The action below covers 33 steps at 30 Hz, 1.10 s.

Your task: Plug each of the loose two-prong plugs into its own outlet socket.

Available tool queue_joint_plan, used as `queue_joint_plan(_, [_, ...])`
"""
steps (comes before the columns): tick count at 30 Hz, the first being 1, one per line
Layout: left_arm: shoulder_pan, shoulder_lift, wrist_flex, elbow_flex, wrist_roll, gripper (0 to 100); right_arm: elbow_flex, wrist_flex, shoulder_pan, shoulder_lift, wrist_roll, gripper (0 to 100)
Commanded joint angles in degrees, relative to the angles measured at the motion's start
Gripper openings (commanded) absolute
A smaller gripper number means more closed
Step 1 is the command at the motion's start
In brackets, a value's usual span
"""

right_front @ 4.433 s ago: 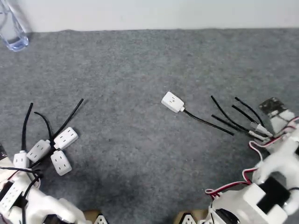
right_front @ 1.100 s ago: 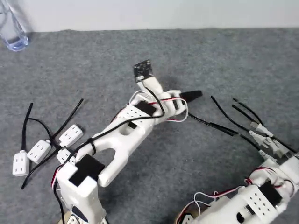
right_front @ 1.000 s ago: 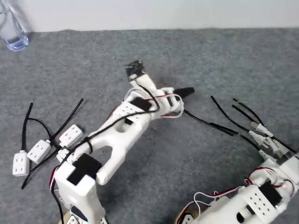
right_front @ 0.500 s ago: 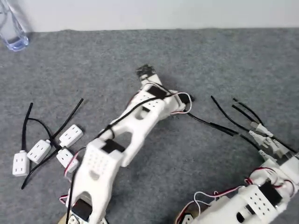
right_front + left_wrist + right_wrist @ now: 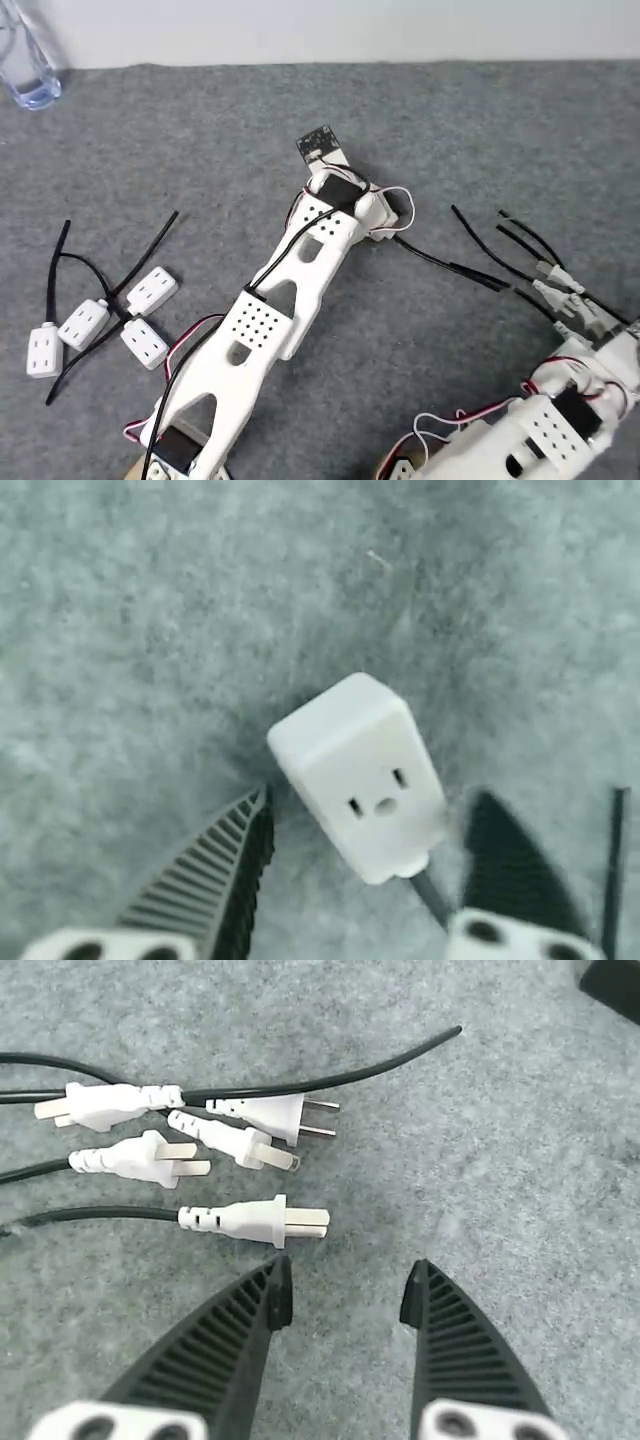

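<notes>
Left fingers (image 5: 225, 870) stand open astride the outlet socket (image 5: 360, 775); right fingers (image 5: 235, 1355) open, empty, just short of the plugs (image 5: 255, 1222).

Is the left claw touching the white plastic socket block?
Apart: left wrist view shows carpet between the white plastic socket block and each left gripper finger.

It looked like a robotics lab or hobby test bench. The worktop (image 5: 200, 130) was covered in grey felt-like matting and backed by a bare white wall (image 5: 350, 30). The left arm (image 5: 290, 300) and right arm (image 5: 540, 430) were white plastic shells with exposed coloured wiring. The sockets (image 5: 150, 290) lay on short black cords with loose ends.
</notes>
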Motion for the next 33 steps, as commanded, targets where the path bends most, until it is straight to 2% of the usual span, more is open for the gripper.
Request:
queue_joint_plan(1, [-0.44, -1.14, 1.05, -2.68, -3.16, 1, -2.9, -1.27, -0.75, -0.84, 0.0, 18.7])
queue_joint_plan(9, [-0.53, -0.97, 1.41, -2.42, -3.6, 2, -2.55, -1.36, -0.92, -0.84, 1.85, 18.7])
queue_joint_plan(13, [-0.53, -0.88, 4.92, -2.59, -5.27, 1, -2.29, -2.68, -0.92, -0.84, 1.76, 18.7])
queue_joint_plan(20, [1.76, -2.11, 5.36, -2.42, -26.81, 1, -2.29, -3.12, -0.92, -0.75, 1.58, 18.7])
queue_joint_plan(23, [2.99, -3.69, 5.45, -2.42, -32.09, 1, -2.29, -3.12, -0.92, -0.75, 1.49, 18.7])
queue_joint_plan(28, [3.08, -5.89, 5.63, -1.89, -34.64, 1, -2.2, -3.3, -3.82, -0.31, 1.58, 18.7])
queue_joint_plan(33, [5.54, -9.32, 5.71, 6.55, -49.14, 1, -2.2, -3.21, -4.0, -0.31, 1.58, 18.7])
